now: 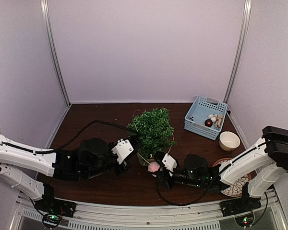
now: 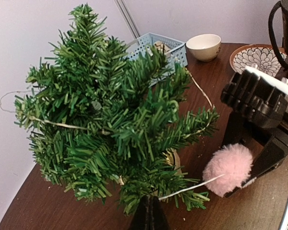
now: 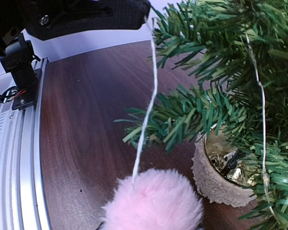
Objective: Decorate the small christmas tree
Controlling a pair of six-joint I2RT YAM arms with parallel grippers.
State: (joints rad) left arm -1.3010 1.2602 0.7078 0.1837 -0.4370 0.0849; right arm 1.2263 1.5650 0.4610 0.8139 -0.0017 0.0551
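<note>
Both arms are held low by the small christmas tree (image 1: 153, 127); pom-pom (image 2: 228, 168) gripped by right gripper (image 1: 159, 166), string (image 3: 145, 115) by left gripper (image 2: 149, 213).

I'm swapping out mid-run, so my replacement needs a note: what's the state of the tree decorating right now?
Left claw: shut on the string, which hangs a little slack.
Right claw: shut on the pink pom-pom, low beside the small christmas tree.
Done: thin wire draped on the tree; pom-pom not hung yet.
To do: loop the string over a branch.
</note>
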